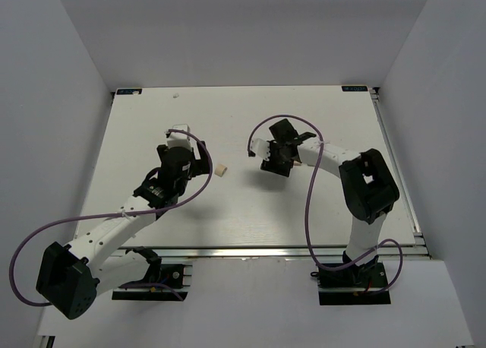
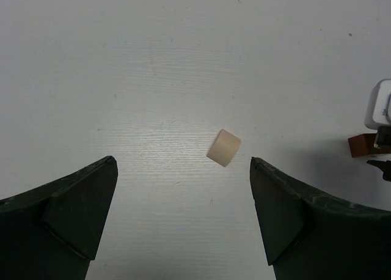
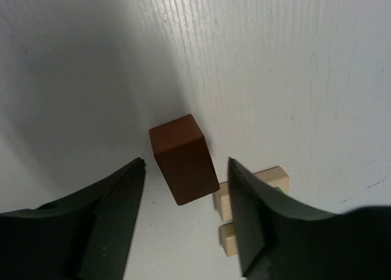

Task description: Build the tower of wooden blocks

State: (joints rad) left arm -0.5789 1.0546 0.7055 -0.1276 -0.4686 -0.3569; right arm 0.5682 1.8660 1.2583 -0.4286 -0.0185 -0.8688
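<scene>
The right gripper [image 3: 186,162], jaws parted with slim gaps either side, straddles the dark brown block [image 3: 180,151] beside pale tan blocks [image 3: 250,185] (a green glint between), while the left gripper [image 2: 182,161] gapes wide over a lone pale tan block [image 2: 223,147] on the white table [image 2: 183,60].

Two arms, left arm [image 1: 114,230] and right arm [image 1: 368,188], share one table [image 1: 250,211]. Blocks visible: one dark brown block [image 3: 183,158], three pale tan blocks [image 2: 223,147] [image 3: 225,205] [image 3: 227,238], one mint green sliver [image 3: 278,187].

Left arm [image 1: 121,219] reaches forward, jaws spread wide; right arm [image 1: 368,188] bends inward, jaws partly parted.
</scene>
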